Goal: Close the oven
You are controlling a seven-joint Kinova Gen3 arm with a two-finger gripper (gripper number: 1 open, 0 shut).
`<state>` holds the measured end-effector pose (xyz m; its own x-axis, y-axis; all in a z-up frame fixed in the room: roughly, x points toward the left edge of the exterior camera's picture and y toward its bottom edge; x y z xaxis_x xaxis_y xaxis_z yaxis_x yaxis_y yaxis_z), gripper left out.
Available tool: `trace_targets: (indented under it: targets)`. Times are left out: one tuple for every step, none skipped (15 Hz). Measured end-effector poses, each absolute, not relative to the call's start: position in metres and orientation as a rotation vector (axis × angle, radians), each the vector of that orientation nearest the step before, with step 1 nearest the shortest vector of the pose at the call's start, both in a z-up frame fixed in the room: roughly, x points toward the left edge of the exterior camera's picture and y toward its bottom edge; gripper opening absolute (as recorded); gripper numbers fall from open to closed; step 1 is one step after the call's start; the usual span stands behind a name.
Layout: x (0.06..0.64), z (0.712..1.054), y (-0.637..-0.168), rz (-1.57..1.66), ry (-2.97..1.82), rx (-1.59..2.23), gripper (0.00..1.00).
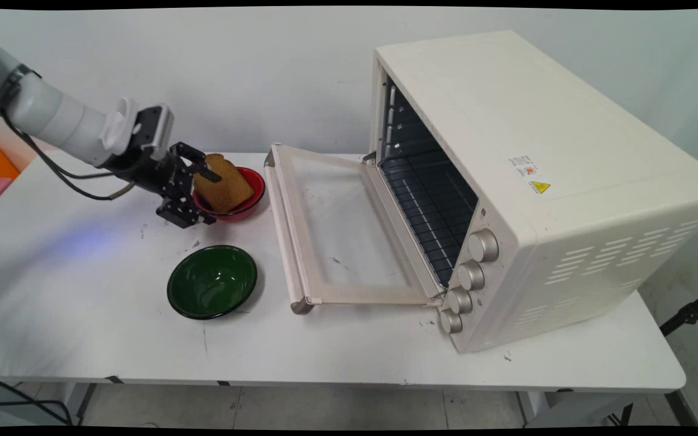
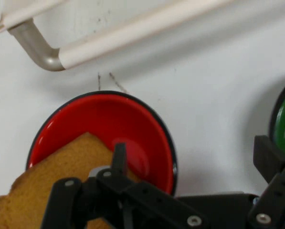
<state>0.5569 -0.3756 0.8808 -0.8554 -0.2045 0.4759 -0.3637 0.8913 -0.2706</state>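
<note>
Leaning in a red bowl point(image 1: 246, 197), one slice of brown toast point(image 1: 225, 183) stands tilted, its lower end inside the bowl and its upper end propped over the bowl's left rim; in the hand view the slice point(image 2: 47, 186) covers the lower left part of the bowl point(image 2: 132, 124).

Black two-finger gripper point(image 1: 199, 195): set low at the bowl's left side, jaws spread wide apart. One finger point(image 2: 118, 160) lies against the slice's edge; the other point(image 2: 271, 162) stands well off on the far side, over bare table. Nothing is clamped between them. Whether the near finger presses the toast or merely rests beside it cannot be told.

Red bowl: dark rim, sited toward the rear edge of the white table point(image 1: 82, 303), left of centre.

Green bowl point(image 1: 212, 281): dark rim, nothing in it, just nearer the table's front edge than the red bowl, apart from it.

Toaster oven point(image 1: 537, 181): cream, occupying the table's right half up to its right edge. Its door point(image 1: 337, 227) is let down flat, glass panel up, with the handle point(image 1: 282, 230) near both bowls. Wire rack point(image 1: 428, 212) visible inside. Four metal knobs point(image 1: 470, 275) in a column on the front panel.
</note>
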Motion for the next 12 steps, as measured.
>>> trace_targets:
  targets:
    - [0.558, 0.885, -0.372, 0.476, -2.595, 0.438, 1.0]
    - [0.559, 0.891, -0.367, 0.452, -2.569, 0.474, 1.0]
    - [0.56, 0.894, -0.363, 0.434, -2.549, 0.501, 1.0]
    - [0.562, 0.898, -0.359, 0.413, -2.526, 0.534, 1.0]
    - [0.564, 0.901, -0.355, 0.391, -2.504, 0.565, 1.0]
    - [0.565, 0.904, -0.351, 0.374, -2.485, 0.59, 1.0]
    - [0.567, 0.906, -0.347, 0.354, -2.465, 0.616, 1.0]
    - [0.569, 0.908, -0.344, 0.335, -2.447, 0.638, 1.0]
    - [0.571, 0.91, -0.341, 0.321, -2.433, 0.655, 1.0]
    - [0.573, 0.911, -0.338, 0.307, -2.418, 0.674, 1.0]
    - [0.574, 0.912, -0.337, 0.295, -2.404, 0.69, 1.0]
    - [0.574, 0.913, -0.335, 0.285, -2.394, 0.703, 1.0]
